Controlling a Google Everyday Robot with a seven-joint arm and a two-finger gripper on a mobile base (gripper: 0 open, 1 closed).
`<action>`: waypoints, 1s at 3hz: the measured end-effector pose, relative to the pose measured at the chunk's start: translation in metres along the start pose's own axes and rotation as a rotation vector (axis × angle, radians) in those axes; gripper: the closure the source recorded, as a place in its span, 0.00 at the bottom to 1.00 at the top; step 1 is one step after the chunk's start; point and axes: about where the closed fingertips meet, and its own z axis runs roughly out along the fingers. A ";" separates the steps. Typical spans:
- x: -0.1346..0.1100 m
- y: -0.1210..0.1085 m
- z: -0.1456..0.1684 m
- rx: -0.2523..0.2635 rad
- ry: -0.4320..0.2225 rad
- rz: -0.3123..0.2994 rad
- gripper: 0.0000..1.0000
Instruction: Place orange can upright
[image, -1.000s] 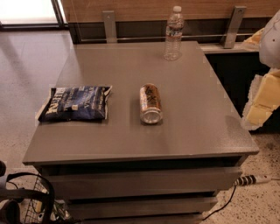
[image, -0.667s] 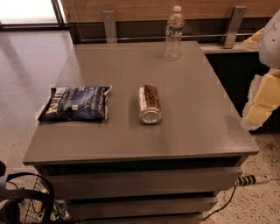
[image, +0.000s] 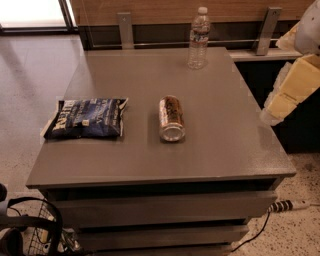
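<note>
The orange can (image: 171, 118) lies on its side near the middle of the grey table (image: 150, 160), its silver end facing the front edge. Nothing touches it. The cream gripper and white arm show at the right edge of the camera view, beyond the table's right side and well apart from the can. The gripper itself is in view.
A dark blue snack bag (image: 85, 118) lies flat to the left of the can. A clear water bottle (image: 198, 38) stands upright at the table's far edge. A wire basket (image: 30, 230) is on the floor at lower left. A power strip and cable (image: 287, 205) lie at lower right.
</note>
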 end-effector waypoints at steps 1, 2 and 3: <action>-0.012 -0.003 0.004 0.000 -0.115 0.210 0.00; -0.015 -0.001 0.009 0.025 -0.167 0.392 0.00; -0.015 -0.001 0.008 0.025 -0.166 0.383 0.00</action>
